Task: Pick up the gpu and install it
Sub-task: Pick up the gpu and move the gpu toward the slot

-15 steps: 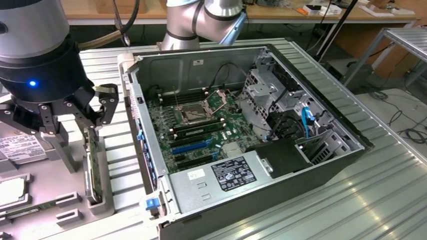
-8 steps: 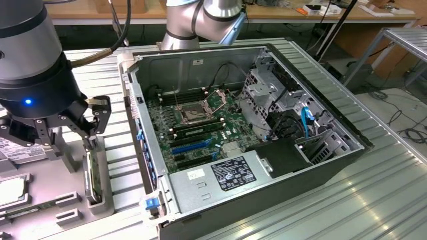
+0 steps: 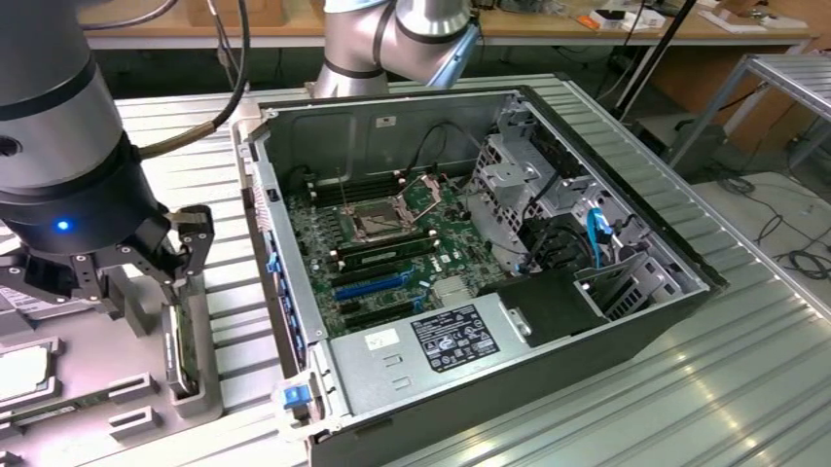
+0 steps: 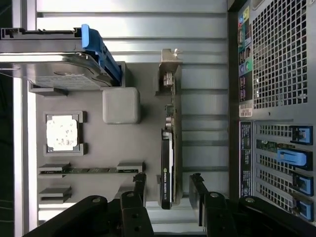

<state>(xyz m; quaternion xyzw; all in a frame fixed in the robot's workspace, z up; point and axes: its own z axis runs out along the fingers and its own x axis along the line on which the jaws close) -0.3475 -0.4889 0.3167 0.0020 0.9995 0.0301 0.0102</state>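
The gpu (image 4: 170,148) stands on edge in a slot of the grey parts holder (image 4: 123,143), its black cooler facing one finger and its silver bracket at the far end. My gripper (image 4: 169,190) is open and straddles the card's near end, with a gap between each finger and the card. In the exterior view the gripper (image 3: 162,272) hangs low over the gpu (image 3: 182,336) at the exterior view's left, beside the open computer case (image 3: 520,243). The motherboard (image 3: 389,243) lies exposed with blue expansion slots (image 3: 370,285) showing.
The holder also carries a hard drive with a blue clip (image 4: 59,74), a CPU (image 4: 61,133) and a memory stick (image 4: 89,170). The case's rear panel (image 4: 276,98) stands close beside the holder. Cables and a drive cage (image 3: 520,185) fill the case's far side.
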